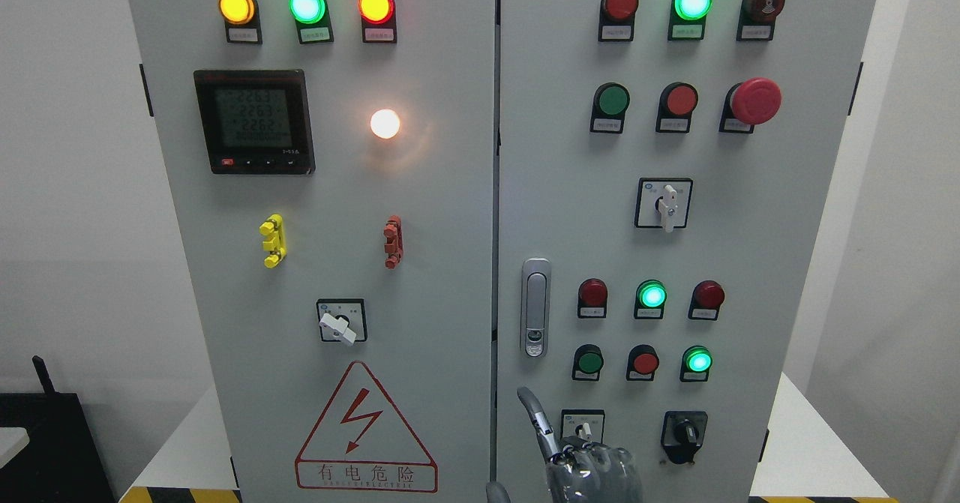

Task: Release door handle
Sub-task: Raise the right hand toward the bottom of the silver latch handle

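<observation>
hand (581, 465): cut off by bottom edge, arm's side of entry not visible. button labels (615, 32): print too small to read. meter (253, 121): digits blurred. cabinet (450, 188): top and base lay outside frame.

Hand (589, 467) of glossy translucent grey shell, jointed silver-grey fingers (534, 411) — segmented, metallic knuckles, dark seams

A robot hand (581, 458), arm side unclear, is showing at the bottom edge with one finger pointing up, and bare grey door panel is lying open between that fingertip and the silver recessed door handle (535, 306) above it. Partly behind the hand, a white-knobbed rotary switch (582, 429) and, to its right, a black rotary switch (683, 434) are crowding the panel. Up and to the right, rows of red and green round buttons (645, 329) are standing proud.
</observation>
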{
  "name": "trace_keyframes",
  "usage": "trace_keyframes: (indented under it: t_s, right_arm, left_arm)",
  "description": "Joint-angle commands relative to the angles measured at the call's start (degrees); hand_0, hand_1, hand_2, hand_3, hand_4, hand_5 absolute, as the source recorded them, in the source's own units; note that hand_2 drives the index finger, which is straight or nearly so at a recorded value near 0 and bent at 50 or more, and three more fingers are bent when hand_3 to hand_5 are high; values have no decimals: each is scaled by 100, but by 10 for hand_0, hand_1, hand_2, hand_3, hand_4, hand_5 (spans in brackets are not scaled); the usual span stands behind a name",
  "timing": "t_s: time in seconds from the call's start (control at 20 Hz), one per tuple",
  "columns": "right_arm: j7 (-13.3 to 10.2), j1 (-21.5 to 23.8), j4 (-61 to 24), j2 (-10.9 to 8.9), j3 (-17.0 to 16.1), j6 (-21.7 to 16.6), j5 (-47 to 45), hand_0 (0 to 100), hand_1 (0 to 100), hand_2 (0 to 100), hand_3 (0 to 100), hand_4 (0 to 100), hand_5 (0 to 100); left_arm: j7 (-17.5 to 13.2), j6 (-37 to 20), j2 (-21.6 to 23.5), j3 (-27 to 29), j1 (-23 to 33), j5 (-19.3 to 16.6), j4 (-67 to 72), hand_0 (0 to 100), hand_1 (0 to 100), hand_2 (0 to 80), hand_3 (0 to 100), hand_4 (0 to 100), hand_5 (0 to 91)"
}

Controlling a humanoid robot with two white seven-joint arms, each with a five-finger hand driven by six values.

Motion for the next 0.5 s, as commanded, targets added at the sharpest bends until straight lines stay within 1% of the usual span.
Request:
trace_keyframes:
  t_s: [0.0, 0.05, 0.15, 0.2, 0.25, 0.45]
  right_arm:
    - [49, -297, 397, 226, -11, 117, 87, 344, 383, 0, 1000, 1000, 1000]
    - [67, -324, 414, 226, -38, 134, 79, 346, 383, 0, 1000, 1000, 1000]
    - [216, -333, 414, 244, -178, 213, 52, 347, 383, 0, 1000, 1000, 1000]
    - [243, -333, 423, 287, -239, 231, 52, 348, 383, 0, 1000, 1000, 1000]
    - [252, -333, 423, 314, -275, 240, 44, 349, 383, 0, 1000, 1000, 1000]
    - [243, -342, 423, 314, -284, 231, 35, 354, 382, 0, 1000, 1000, 1000]
  left_arm:
    - [-1, 4, 0, -62, -176, 0, -53, 120, 389, 0, 0, 0, 0]
    - [-1, 4, 0, -62, -176, 0, -44, 120, 389, 0, 0, 0, 0]
    - [-1, 4, 0, -62, -176, 0, -44, 120, 389, 0, 0, 0, 0]
    - [-1, 4, 0, -62, -176, 0, -53, 120, 389, 0, 0, 0, 0]
    - [-1, 4, 0, -62, -176, 0, -44, 120, 389, 0, 0, 0, 0]
    - [-1, 4, 0, -62, -176, 0, -53, 120, 389, 0, 0, 0, 0]
